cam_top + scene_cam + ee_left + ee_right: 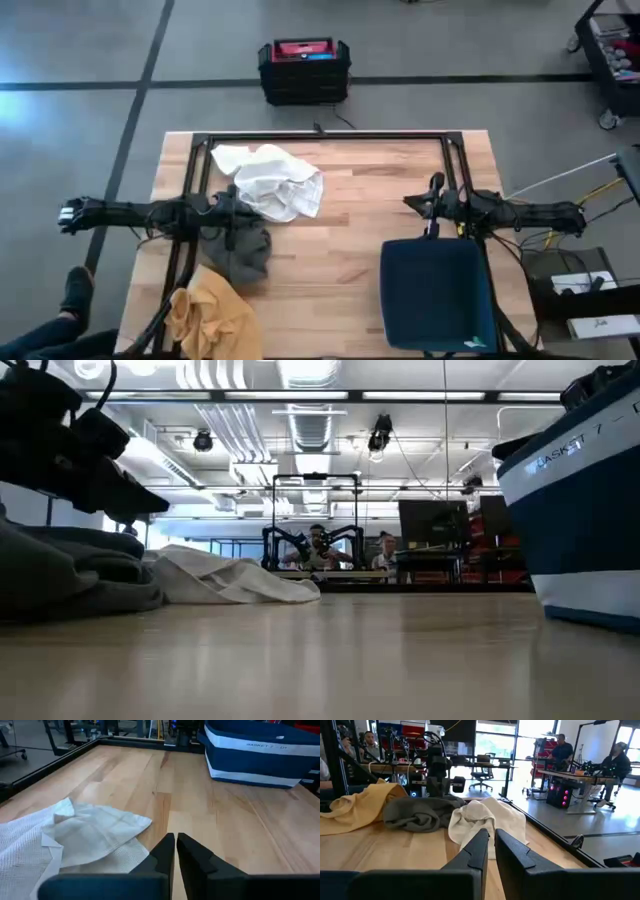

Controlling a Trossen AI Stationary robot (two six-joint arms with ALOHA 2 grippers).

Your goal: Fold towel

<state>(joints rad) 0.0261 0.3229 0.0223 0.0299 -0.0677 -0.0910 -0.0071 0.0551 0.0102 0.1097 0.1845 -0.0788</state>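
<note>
The left pincer (175, 851) hung with its fingers nearly together, holding nothing — the white towel (270, 180) lay crumpled just beside it on the worktop (350, 240). Close in front sat a grey cloth (243, 252) and a yellow one (212, 318): three cloths. The right pincer (490, 849), likewise almost closed and empty, waited well apart, by one blue basket (436, 294).

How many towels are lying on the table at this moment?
3: a white towel at the table's far left, a grey towel just nearer, under the left arm, and a yellow towel overhanging the near-left edge. None seems hidden.
</note>
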